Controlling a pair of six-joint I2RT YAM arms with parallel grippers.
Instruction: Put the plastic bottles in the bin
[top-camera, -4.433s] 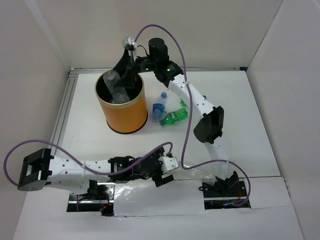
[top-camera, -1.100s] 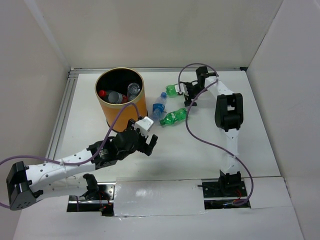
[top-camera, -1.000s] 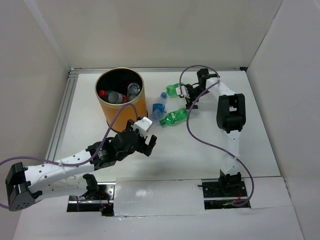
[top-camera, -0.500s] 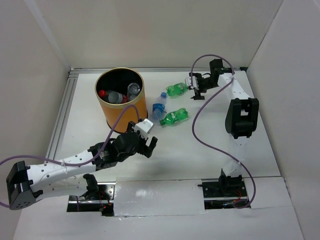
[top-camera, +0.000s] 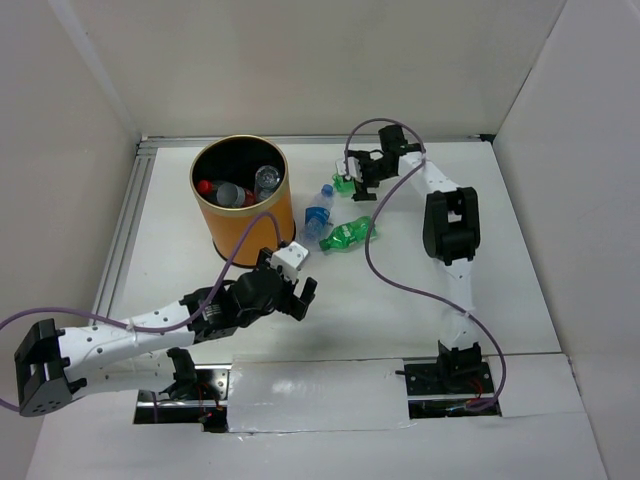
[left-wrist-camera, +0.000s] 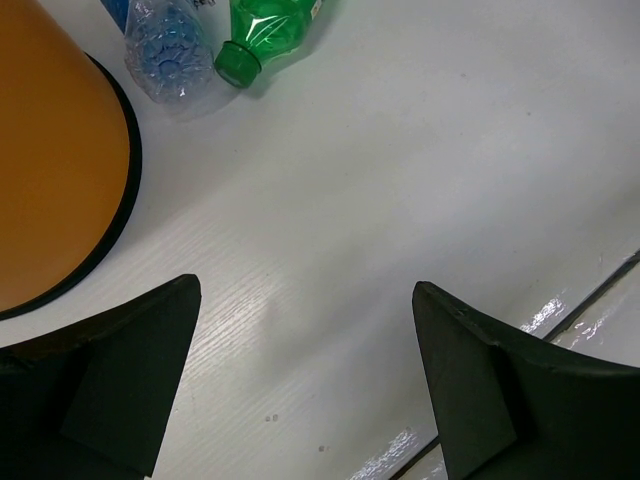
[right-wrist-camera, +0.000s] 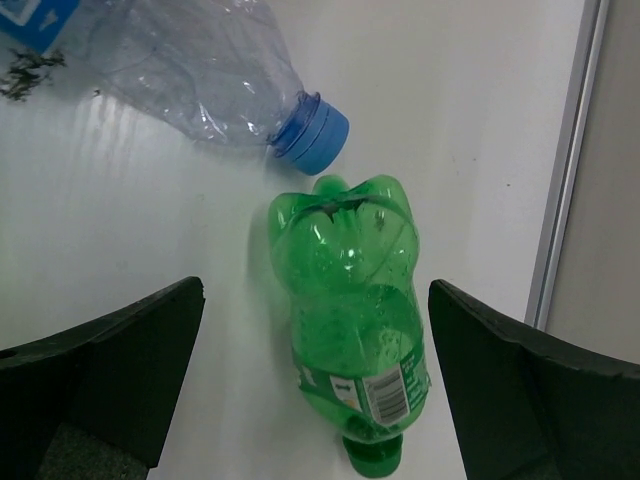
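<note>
Bright, even overhead light flooded the white enclosure (top-camera: 300, 60); the tabletop (top-camera: 500, 260) came out nearly washed white, with only soft, pale shadows under the left arm (top-camera: 130, 330). The bin (top-camera: 250, 235) was dark inside. Glare streaked the glossy strip (top-camera: 320, 385) at the near edge. In the wrist views the left hand (left-wrist-camera: 305, 290) and right hand (right-wrist-camera: 315, 290) were dim, soft-edged silhouettes, while the green bottle (right-wrist-camera: 350, 330) was sharp.
</note>
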